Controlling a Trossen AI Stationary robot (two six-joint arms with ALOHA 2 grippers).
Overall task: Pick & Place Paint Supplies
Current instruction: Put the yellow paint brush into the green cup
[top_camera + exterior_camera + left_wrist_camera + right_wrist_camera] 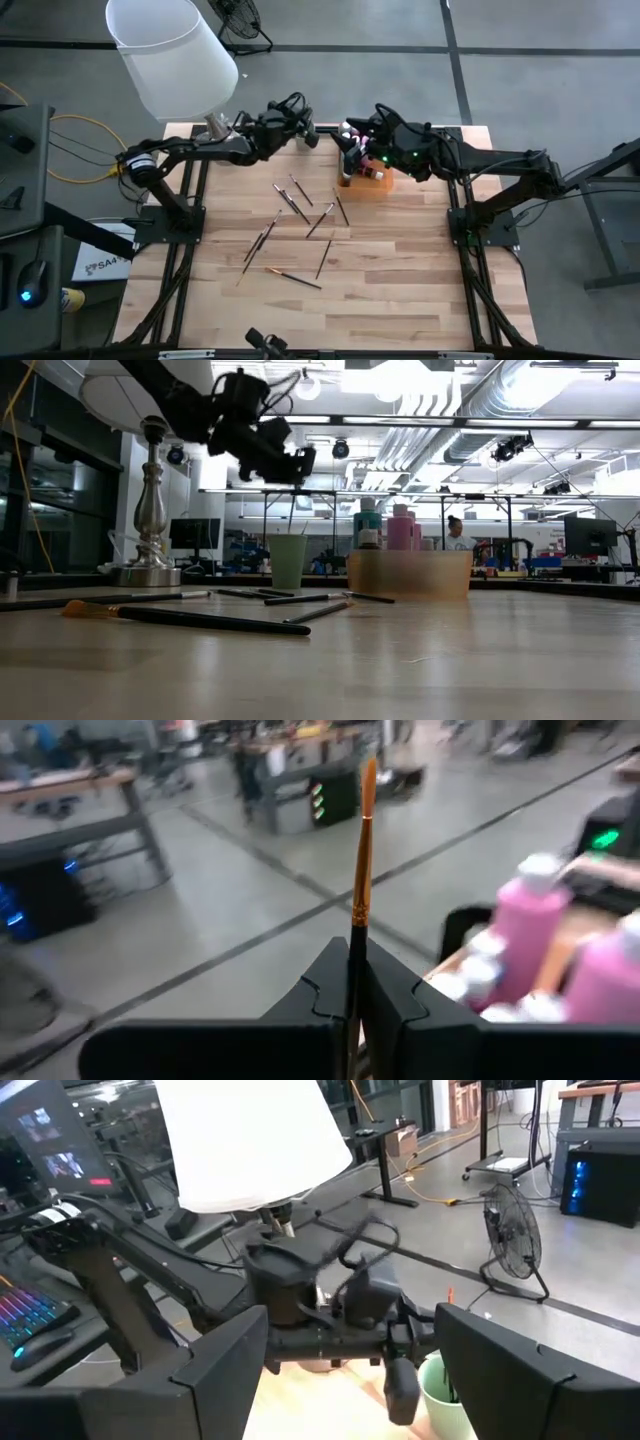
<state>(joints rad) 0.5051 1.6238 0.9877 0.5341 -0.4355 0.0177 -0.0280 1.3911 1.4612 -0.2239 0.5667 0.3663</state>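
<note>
Clearly we are midway through gathering the paint supplies, and the way each arm is set says why. Our left gripper (352, 1005) has its fingers pressed together on a thin paintbrush (361, 850), the bristle end pointing straight out past the fingertips; we judge it is held by the handle this way so it can be dropped handle-first into a container. In the high view that left gripper (305, 133) hangs near the far edge of the table (400, 290), well above the wood, and the low view shows it raised over the pale green cup (288, 561), which looks like the intended holder for brushes. Our right gripper (345, 1370) has its jaws spread wide with nothing between them; it hangs high above the orange tray (375, 184) at the far side, where the pink and teal bottles (400, 526) already stand upright together, so we take it to have finished with a bottle there. Several loose brushes (300, 215) lie scattered flat across the middle of the table, some side by side, so much sorting remains. A white lampshade (175, 55) on a silver base (150, 520) stands at the far left corner, close to the left arm, and we would keep the raised brush from sweeping into it.
</note>
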